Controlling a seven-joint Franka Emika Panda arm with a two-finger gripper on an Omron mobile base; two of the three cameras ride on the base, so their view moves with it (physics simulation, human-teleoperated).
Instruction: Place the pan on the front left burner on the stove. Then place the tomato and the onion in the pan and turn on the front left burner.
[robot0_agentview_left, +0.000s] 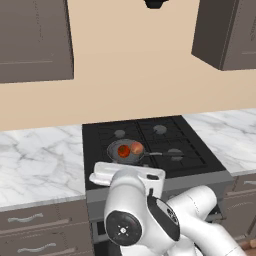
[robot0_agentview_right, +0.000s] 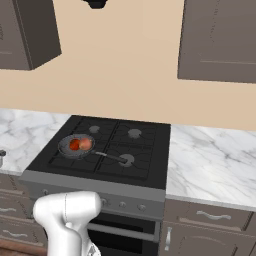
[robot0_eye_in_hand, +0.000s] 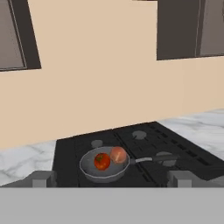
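Grey pan (robot0_eye_in_hand: 105, 164) is sitting on the stove (robot0_eye_in_hand: 183, 151) at its front left, holding the tomato (robot0_eye_in_hand: 102, 161) and onion (robot0_eye_in_hand: 118, 154). Gripper (robot0_eye_in_hand: 112, 179) is hovering open in front of the pan, touching nothing.

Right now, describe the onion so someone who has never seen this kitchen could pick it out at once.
Find the black stove set between the marble counters. On its front left burner sits a small dark grey pan holding two small balls side by side. The onion is the paler, orange-pink one nearer the pan's handle, slightly bigger than the deep red tomato beside it.
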